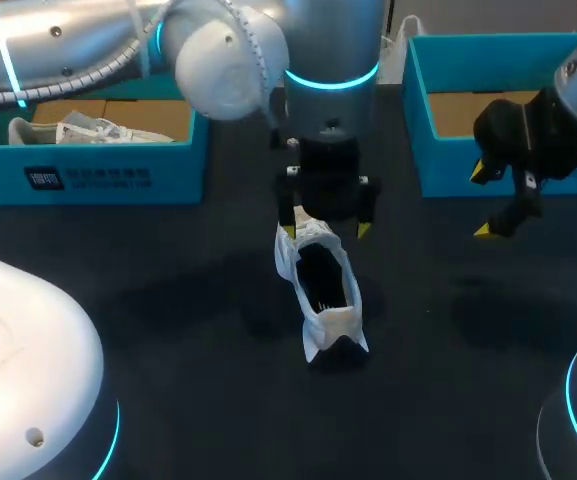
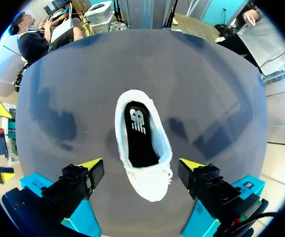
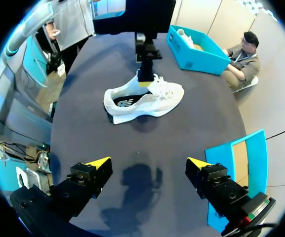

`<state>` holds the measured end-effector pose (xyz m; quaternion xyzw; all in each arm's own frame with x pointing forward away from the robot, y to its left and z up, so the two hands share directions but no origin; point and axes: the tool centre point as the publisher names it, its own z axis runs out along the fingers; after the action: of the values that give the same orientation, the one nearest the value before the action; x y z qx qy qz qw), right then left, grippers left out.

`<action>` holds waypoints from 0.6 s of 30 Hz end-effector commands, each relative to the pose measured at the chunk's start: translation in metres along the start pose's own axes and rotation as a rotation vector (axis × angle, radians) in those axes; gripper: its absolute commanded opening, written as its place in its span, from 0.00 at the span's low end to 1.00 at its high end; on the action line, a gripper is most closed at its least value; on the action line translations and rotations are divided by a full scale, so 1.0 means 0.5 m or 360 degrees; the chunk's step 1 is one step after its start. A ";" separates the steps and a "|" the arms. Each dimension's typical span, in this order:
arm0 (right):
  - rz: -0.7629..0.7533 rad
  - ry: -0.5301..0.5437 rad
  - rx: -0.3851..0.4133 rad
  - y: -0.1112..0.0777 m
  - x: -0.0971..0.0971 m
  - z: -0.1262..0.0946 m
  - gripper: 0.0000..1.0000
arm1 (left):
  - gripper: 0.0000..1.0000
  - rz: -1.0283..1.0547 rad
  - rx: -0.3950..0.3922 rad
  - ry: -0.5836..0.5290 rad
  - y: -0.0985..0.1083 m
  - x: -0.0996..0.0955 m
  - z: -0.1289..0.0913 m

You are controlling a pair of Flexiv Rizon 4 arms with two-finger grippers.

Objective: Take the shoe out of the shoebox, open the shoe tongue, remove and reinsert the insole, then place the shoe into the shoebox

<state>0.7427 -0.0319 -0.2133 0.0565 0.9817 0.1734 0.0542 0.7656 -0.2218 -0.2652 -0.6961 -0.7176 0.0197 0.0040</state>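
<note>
Spread wide, the yellow-tipped fingers (image 2: 94, 165) of the left gripper (image 2: 141, 165) hung on either side of a white sneaker (image 2: 152, 183), over its laced toe end. Whether either tip touched it could not be told. The sneaker stood upright on its sole near the middle of the dark table (image 1: 168, 330), outside both boxes, heel toward the robot and toe toward the far edge. Its mouth gaped open, and a black insole (image 2: 138, 133) lay flat inside. Off to the right and well apart from the sneaker, the right gripper (image 3: 148, 163) hovered over bare tabletop, its fingers likewise parted and holding nothing. Just beyond it, at the far right, sat a teal shoebox (image 1: 443, 165) showing only its cardboard floor. Across at the far left sat a second teal shoebox (image 1: 108, 175), with another white sneaker (image 1: 78, 132) lying inside.
</note>
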 end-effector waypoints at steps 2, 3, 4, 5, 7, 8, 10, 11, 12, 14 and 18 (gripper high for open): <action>0.0000 -0.0003 0.0001 -0.001 0.001 0.002 1.00 | 1.00 -0.0050 -0.0003 -0.0016 0.028 0.017 -0.012; 0.0000 -0.0003 0.0001 -0.001 0.001 0.002 1.00 | 1.00 -0.0067 0.0003 -0.0019 0.035 0.019 -0.012; 0.0000 -0.0003 0.0001 -0.001 0.001 0.002 1.00 | 1.00 -0.0079 0.0005 -0.0017 0.040 0.021 -0.013; 0.0000 -0.0003 0.0001 -0.001 0.001 0.002 1.00 | 1.00 -0.0091 0.0001 -0.0014 0.044 0.023 -0.012; 0.0000 -0.0003 0.0001 -0.001 0.001 0.002 1.00 | 0.88 -0.0123 -0.0026 -0.0008 0.061 0.027 -0.009; 0.0000 -0.0003 0.0001 -0.001 0.001 0.002 1.00 | 0.74 -0.0126 -0.0030 -0.0003 0.063 0.028 -0.007; 0.0000 -0.0003 0.0001 -0.001 0.001 0.002 1.00 | 0.58 -0.0156 -0.0038 0.0006 0.072 0.030 -0.002; 0.0000 -0.0003 0.0001 -0.001 0.001 0.002 1.00 | 0.55 -0.0169 -0.0047 0.0013 0.077 0.031 0.002; 0.0000 -0.0003 0.0001 -0.001 0.001 0.002 1.00 | 0.55 -0.0174 -0.0046 0.0013 0.079 0.031 0.004; 0.0000 -0.0003 0.0001 -0.001 0.001 0.002 1.00 | 0.49 -0.0200 -0.0032 0.0023 0.085 0.031 0.011; 0.0000 -0.0003 0.0001 -0.001 0.001 0.002 1.00 | 0.48 -0.0213 -0.0025 0.0051 0.090 0.031 0.035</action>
<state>0.7427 -0.0319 -0.2133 0.0566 0.9817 0.1734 0.0542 0.8057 -0.1995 -0.2758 -0.6473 -0.7622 0.0038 0.0060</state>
